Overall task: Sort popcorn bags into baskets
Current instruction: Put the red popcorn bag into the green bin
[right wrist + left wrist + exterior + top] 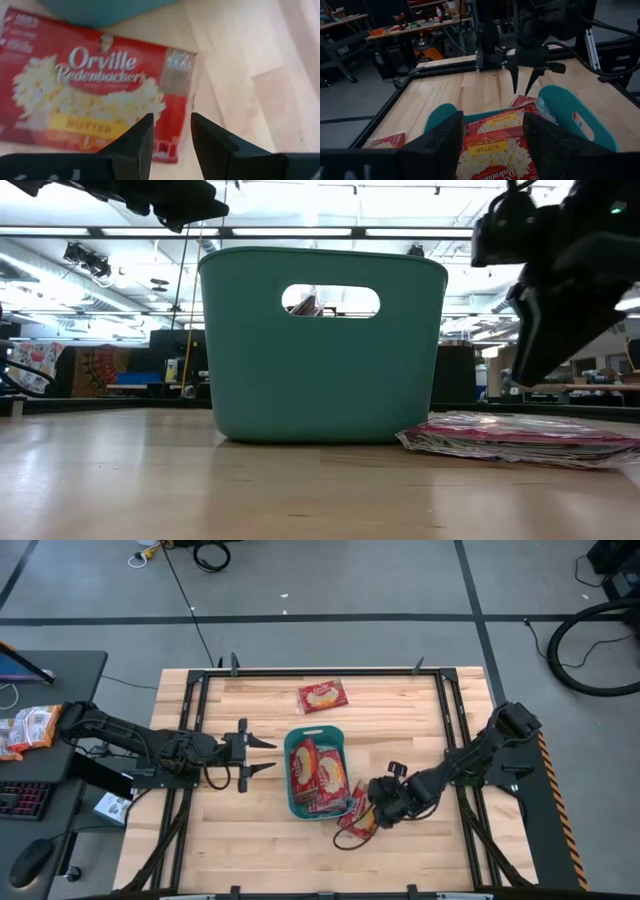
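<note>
A teal basket (315,772) stands mid-table and holds several red popcorn bags (318,770). One bag (322,696) lies flat on the wood toward the far edge. Another bag (358,820) lies flat by the basket's near right corner. My right gripper (379,792) hangs just above that bag (95,95), pointing steeply down. Its fingers (171,132) are open and nothing is between them. My left gripper (272,756) stands open and level, left of the basket and above the table. Its wrist view looks over the bags in the basket (495,150).
Black frame rails (445,710) run along the table's edges. Bare wood lies to the left of the basket and near the front edge (250,850). A side desk (40,740) with a keyboard and packets stands off the table's left.
</note>
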{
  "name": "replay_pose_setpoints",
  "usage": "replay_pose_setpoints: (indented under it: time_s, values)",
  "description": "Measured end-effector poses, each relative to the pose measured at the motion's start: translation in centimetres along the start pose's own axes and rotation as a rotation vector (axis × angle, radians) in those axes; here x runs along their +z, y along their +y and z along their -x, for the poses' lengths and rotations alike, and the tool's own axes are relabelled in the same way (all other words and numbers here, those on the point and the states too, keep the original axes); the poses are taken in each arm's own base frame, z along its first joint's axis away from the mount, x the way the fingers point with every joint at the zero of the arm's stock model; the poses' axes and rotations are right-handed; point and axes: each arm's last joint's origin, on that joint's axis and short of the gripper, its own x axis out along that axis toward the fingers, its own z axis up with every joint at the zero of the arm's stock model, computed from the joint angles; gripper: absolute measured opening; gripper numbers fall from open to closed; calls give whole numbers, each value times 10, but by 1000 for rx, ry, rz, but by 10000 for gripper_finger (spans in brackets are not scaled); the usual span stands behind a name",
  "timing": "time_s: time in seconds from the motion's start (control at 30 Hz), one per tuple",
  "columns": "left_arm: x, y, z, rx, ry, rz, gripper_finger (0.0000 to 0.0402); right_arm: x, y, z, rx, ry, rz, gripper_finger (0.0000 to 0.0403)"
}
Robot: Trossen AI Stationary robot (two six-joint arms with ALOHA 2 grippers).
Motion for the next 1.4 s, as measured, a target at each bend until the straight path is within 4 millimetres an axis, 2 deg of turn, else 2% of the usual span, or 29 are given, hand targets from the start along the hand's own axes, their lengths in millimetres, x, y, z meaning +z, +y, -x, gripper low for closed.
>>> replay_pose_setpoints:
  time_s: [0.4,0.53,0.77,1.0,1.23,1.4]
  values:
    - [0,0,0,0,0,0,208,-2,-37,-37,92,-120,-73,128]
    - [0,0,0,0,0,0,208,5,-42,-42,124,-168,-70,125]
    - [0,0,0,0,0,-1,208,3,-48,-47,104,-163,-67,115]
    - [0,0,0,0,1,-1,208,-1,-46,-54,102,-139,-41,77]
    - [-1,0,0,0,9,-4,208,-3,-46,-58,77,-122,-17,12]
    - [-1,0,0,-1,10,-5,208,-3,-47,-57,60,-123,-14,9]
